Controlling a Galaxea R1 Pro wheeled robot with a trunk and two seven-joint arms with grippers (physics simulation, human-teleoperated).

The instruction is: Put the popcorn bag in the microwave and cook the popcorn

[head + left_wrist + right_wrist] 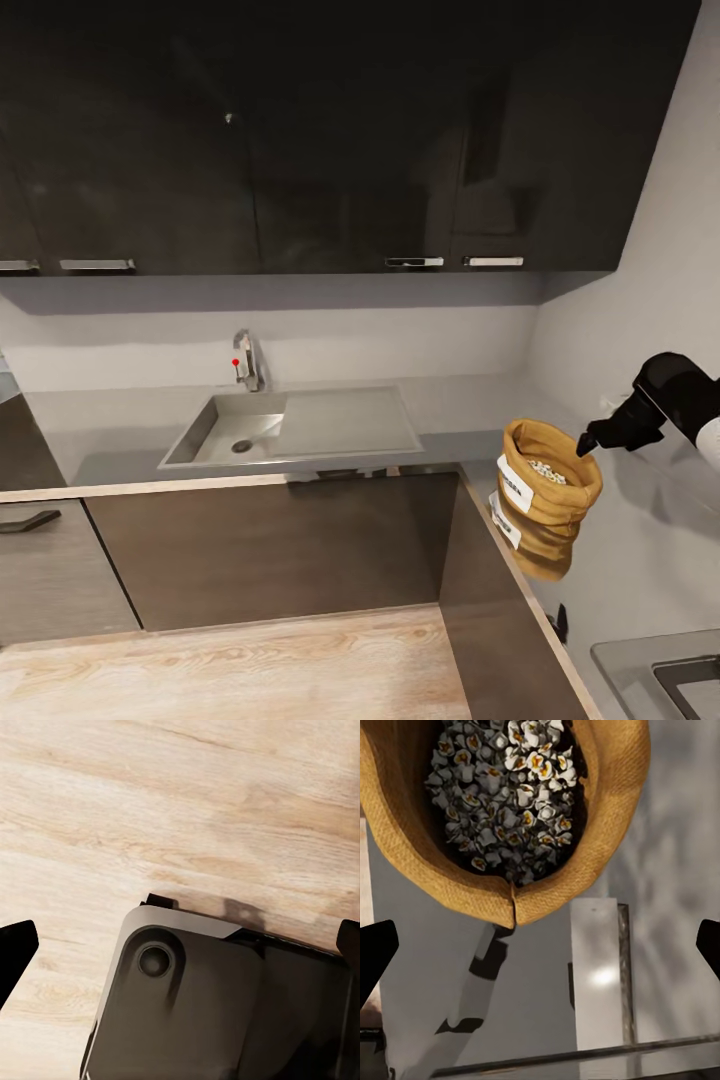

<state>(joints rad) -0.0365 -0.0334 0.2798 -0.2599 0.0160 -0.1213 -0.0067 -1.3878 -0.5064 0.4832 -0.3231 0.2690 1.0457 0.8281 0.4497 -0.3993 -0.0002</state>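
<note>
Golden-tan burlap is what the popcorn bag (pixel 545 495) is made of, and it is standing upright with its long axis vertical and its rolled mouth open to the ceiling. Whitish popcorn (pixel 502 791) is filling it, lumpy and already popped by the look of it. The bag is showing over the light-grey desk (pixel 640 560) that runs along the right-hand wall, near its front edge; whether its base is resting on the slab or hanging just above it, I cannot tell.

The right pincer (pixel 592 442) is sitting just beside the bag's rim, on the wall side and slightly above, its dark tip almost touching the rolled edge. In the right wrist view the two fingertips (pixel 375 952) are standing wide apart with nothing between them, and the bag's mouth is lying straight ahead. So the bag is lying away from the wall relative to this pincer, a short reach off, and the right arm is by far the nearer one.

The left pincer is spread wide too, its fingertips (pixel 16 945) pointing down at the wooden floor (pixel 187 810) over the robot's dark base (pixel 195 1012).

Further out, a steel sink (pixel 290 428) and tap (pixel 246 362) are occupying the back counter, under glossy black cabinets (pixel 330 140).
</note>
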